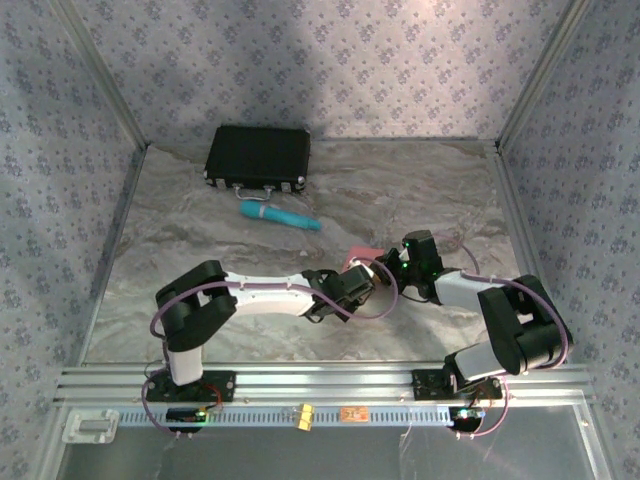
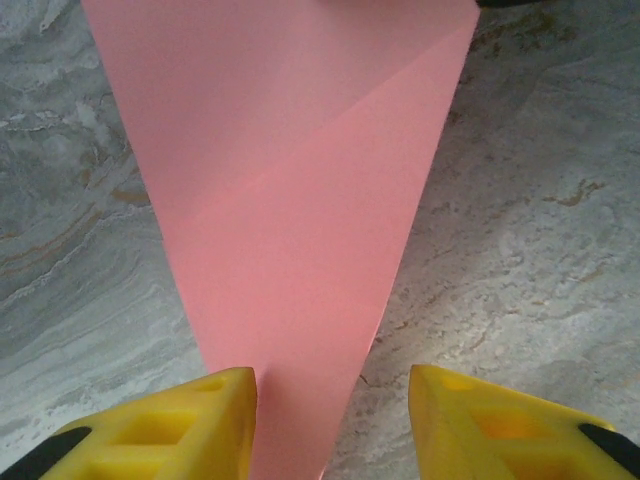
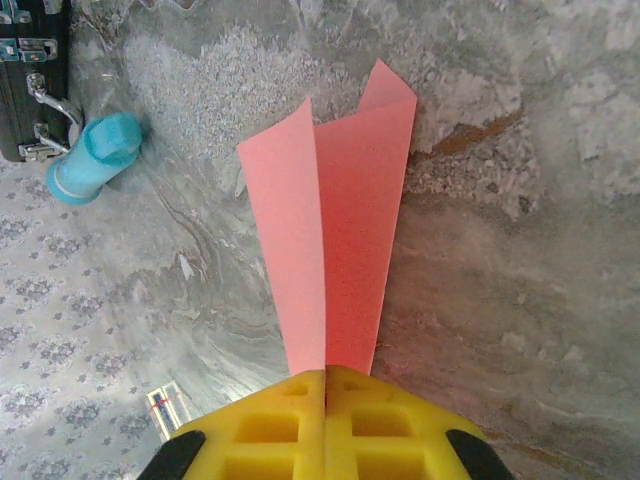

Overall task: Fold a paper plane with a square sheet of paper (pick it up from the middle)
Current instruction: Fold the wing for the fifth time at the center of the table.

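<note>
Case: black case (image 1: 258, 158) lies shut at the back left of the marbled table (image 1: 200, 260), close to the rear wall.
Cylinder: teal cylinder (image 1: 280, 214) lies on its side just in front of the case, apart from it, pointing toward the right.
Left arm: white left arm (image 1: 265, 290) reaches from its base across to the middle of the table.
Left gripper: left gripper (image 2: 330, 430) is released, with its yellow fingers (image 2: 190, 425) standing apart. The paper's narrow end runs between them, against the inner edge of one finger and clear of the other.
Paper: pink paper (image 1: 358, 256) sits mid-table between the two grippers. It is folded into a tapering shape, and a diagonal crease crosses it in the left wrist view. Whether it rests on the table or is lifted, I cannot tell.
Right gripper: right gripper (image 3: 325, 395) is clenched on the paper's narrow end with its fingers pressed together. Two pink flaps fan away from them along a centre crease.
Right arm: dark right arm (image 1: 520, 330) bends in from the right.
</note>
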Available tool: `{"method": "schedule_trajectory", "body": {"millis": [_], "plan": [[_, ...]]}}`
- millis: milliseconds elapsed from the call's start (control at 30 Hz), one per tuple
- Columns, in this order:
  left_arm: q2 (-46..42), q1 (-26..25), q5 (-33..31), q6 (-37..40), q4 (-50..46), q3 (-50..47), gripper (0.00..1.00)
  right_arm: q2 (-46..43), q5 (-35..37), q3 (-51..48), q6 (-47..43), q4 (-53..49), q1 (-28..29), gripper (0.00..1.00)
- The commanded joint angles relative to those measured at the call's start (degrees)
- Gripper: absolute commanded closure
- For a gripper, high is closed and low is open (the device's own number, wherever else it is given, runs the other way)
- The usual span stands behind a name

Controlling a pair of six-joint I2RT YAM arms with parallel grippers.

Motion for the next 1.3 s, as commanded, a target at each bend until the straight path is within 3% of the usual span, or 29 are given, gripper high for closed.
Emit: {"method": "schedule_trajectory", "body": {"millis": [0, 400, 733, 1267], "plan": [[1.3, -0.6, -2.3, 1.0, -3.0, 1.9, 0.57, -0.7, 0.1, 1.4, 0.5, -1.8, 0.4, 0.98], [2.2, -0.9, -4.0, 0.9, -4.3, 3.3, 0.69, -0.7, -0.2, 1.2, 0.5, -1.8, 0.1, 0.98], [0.2, -1.3, -4.1, 0.8, -2.7, 2.5, 0.65, -0.9, -0.1, 1.0, 0.5, -1.9, 0.0, 0.98], [2.2, -1.3, -5.7, 0.1, -4.9, 3.3, 0.76, -1.3, 0.1, 0.8, 0.6, -2.4, -0.1, 0.98]]}}
